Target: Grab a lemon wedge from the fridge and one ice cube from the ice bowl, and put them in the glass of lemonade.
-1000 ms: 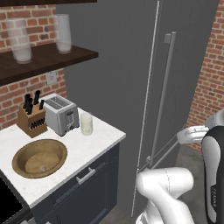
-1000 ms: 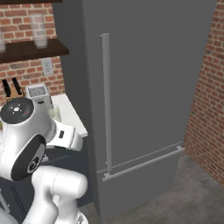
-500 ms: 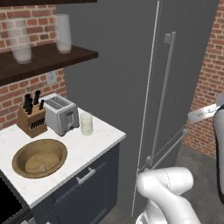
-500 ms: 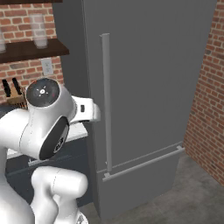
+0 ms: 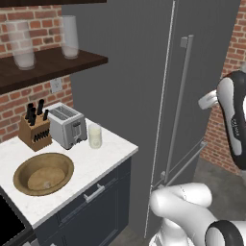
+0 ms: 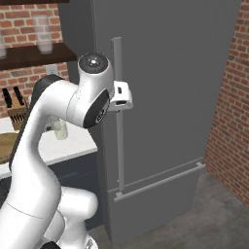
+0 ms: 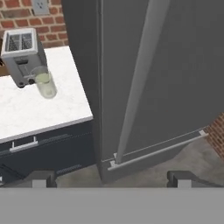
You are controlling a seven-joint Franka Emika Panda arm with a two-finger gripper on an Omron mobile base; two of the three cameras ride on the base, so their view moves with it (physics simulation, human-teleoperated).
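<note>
While fridge point(image 5: 144, 86) stays closed, gripper point(image 7: 109, 177) wide (handle untouched)

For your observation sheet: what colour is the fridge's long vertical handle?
Matte grey, lighter than the fridge door. The handle shows best in the left base view.

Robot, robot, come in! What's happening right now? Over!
Gripper open, holding nothing, aimed at the fridge. Fridge door shut. Glass of lemonade waits beside the toaster. Nothing blocking the handle.
</note>
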